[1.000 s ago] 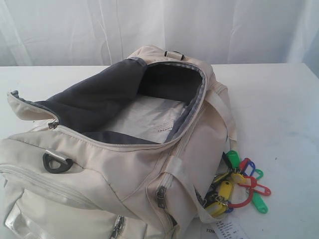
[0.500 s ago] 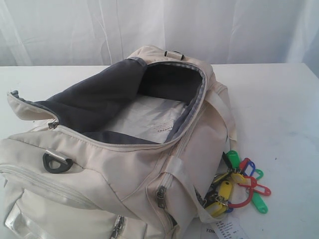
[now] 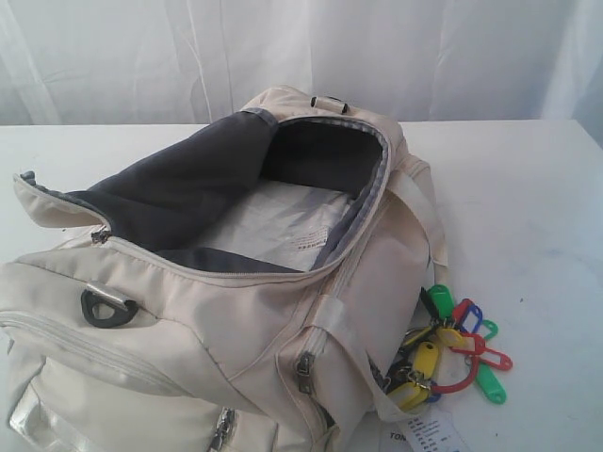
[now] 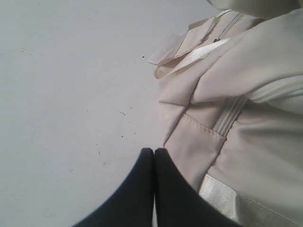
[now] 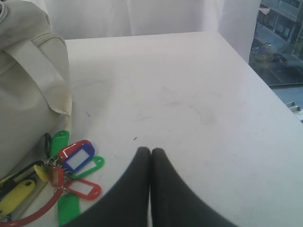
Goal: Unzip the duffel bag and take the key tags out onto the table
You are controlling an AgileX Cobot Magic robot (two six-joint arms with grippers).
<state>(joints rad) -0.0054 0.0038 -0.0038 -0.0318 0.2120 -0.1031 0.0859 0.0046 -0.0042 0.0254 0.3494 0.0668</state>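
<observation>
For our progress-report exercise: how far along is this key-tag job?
Done: the duffel bag is unzipped, dark lining showing; the key tags lie on the table beside it. In hand: nothing, left hand and right hand shut, empty. Left: apparently nothing.

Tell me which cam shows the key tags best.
Right wrist view: the key tags sit close and large, single tags and rings distinct, though the frame edge crops some. Exterior view shows them small, against the duffel bag. Left wrist view shows none, only bag fabric and table.
</observation>
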